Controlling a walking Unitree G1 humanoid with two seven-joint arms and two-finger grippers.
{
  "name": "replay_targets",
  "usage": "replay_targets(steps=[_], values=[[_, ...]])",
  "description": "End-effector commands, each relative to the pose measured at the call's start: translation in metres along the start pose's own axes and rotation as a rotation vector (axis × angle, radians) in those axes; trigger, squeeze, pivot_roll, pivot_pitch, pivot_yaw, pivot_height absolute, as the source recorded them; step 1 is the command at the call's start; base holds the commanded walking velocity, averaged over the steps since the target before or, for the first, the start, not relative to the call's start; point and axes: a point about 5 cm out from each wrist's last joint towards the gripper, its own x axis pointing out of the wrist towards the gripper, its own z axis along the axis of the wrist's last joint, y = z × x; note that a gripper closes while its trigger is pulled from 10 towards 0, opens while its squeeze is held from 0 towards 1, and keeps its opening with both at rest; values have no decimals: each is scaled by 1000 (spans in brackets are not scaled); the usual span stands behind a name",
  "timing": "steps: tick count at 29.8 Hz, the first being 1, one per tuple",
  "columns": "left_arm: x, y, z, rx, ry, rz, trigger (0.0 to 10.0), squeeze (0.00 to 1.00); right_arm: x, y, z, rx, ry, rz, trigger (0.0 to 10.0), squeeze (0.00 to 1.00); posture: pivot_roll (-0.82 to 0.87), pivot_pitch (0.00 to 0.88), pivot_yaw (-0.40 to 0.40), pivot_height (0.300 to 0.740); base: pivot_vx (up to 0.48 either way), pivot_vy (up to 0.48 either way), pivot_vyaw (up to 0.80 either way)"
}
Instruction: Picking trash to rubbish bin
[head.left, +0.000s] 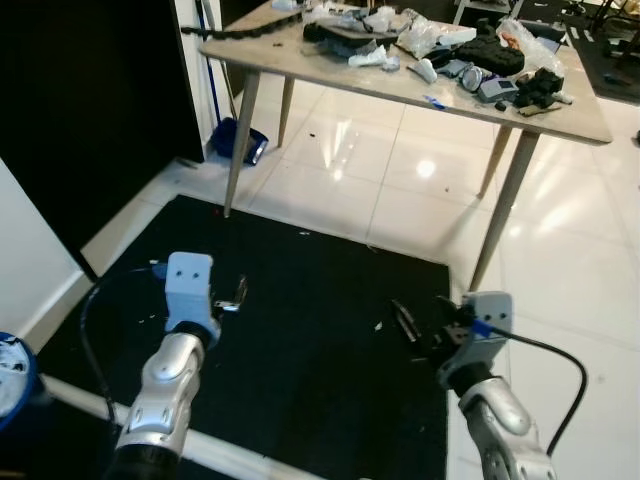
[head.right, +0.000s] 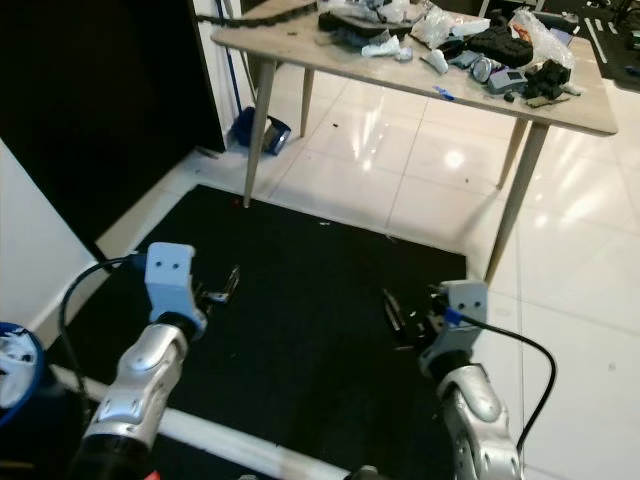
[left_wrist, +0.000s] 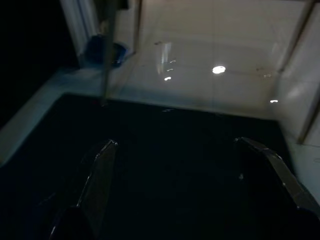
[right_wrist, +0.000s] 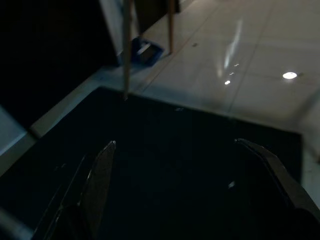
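Note:
A wooden table (head.left: 300, 62) stands ahead, strewn with trash: crumpled white wrappers (head.left: 375, 55), clear plastic bags (head.left: 425, 35) and black items (head.left: 490, 55). A blue rubbish bin (head.left: 12, 380) with white litter inside sits at my far left, cut by the frame edge. Both arms are held out low over a black mat (head.left: 300, 340). My left gripper (head.left: 232, 295) is open and holds nothing, its fingers (left_wrist: 100, 170) spread wide above the mat. On the other side, my right gripper (head.left: 405, 320) is open too, nothing between its fingers (right_wrist: 100, 175). Tiny white scraps (head.left: 378, 325) lie on the mat.
A blue dustpan (head.left: 238, 140) leans by the far left table leg. A dark wall (head.left: 90, 110) runs along the left. Glossy white floor tiles (head.left: 420, 190) spread under and beyond the table. A white bar (head.left: 220, 450) crosses the mat's near edge.

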Motion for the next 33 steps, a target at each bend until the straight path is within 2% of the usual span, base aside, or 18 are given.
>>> replay_targets(steps=[1, 13, 33], values=[[-4, 2, -5, -4, 14, 8, 10000, 0, 3, 6, 2, 16, -17, 5, 10000, 0, 4, 148, -20, 740, 311, 0, 0], [-15, 2, -5, -8, 7, 20, 10000, 0, 23, 15, 11, 32, -43, 19, 10000, 0, 11, 133, -36, 740, 310, 0, 0], [-14, 0, -3, -14, -1, 37, 10000, 0, 29, 16, 8, 13, -21, 39, 10000, 0, 9, 127, -46, 740, 311, 0, 0]])
